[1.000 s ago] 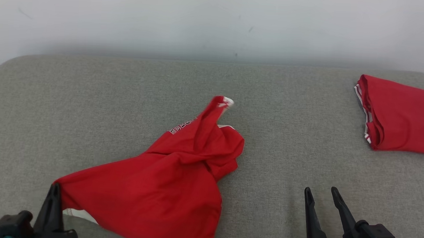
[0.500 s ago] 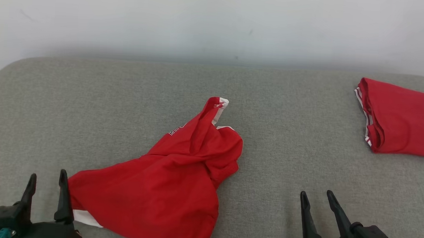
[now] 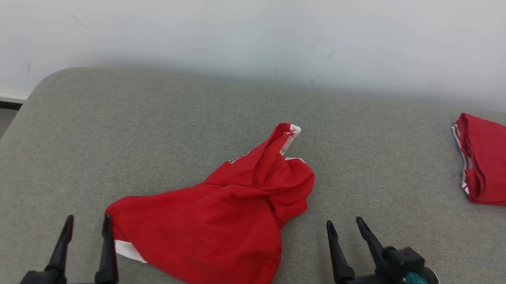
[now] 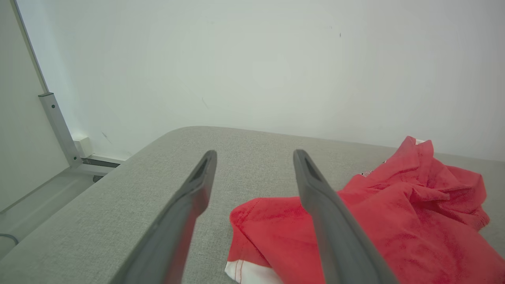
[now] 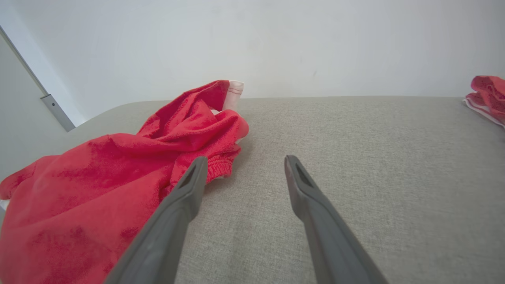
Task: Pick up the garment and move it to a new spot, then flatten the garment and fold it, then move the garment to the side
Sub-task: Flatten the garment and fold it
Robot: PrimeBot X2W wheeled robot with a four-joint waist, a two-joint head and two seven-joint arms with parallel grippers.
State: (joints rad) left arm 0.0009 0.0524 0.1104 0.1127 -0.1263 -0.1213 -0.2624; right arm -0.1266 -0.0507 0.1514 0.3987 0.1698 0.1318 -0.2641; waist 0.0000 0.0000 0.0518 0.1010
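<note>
Garment, head view: the red garment point(image 3: 214, 218) lay crumpled on the grey counter point(image 3: 150, 110). Its long axis ran from a near-left corner to a white-edged strap at the far right.
Left claw, head view: the left claw point(image 3: 89, 216) stood released and empty, with its inner finger just beside that near-left corner.
Right claw, head view: the right claw point(image 3: 344, 220) gaped empty, to the right of the bunched middle and apart from the cloth.
Folded jersey, head view: a folded jersey point(image 3: 494, 163) sat at the far right, well apart.
Left wrist view: the left claw point(image 4: 255, 153) was splayed. The garment point(image 4: 394, 213) lay ahead and to the right, and contact could not be told.
Right wrist view: the right claw point(image 5: 245, 158) was spread. The garment point(image 5: 118, 169) lay to its left, near one finger.
Judgement: the left arm looked nearer, but a right-claw pinch on the garment's right edge seemed the likelier next step.
</note>
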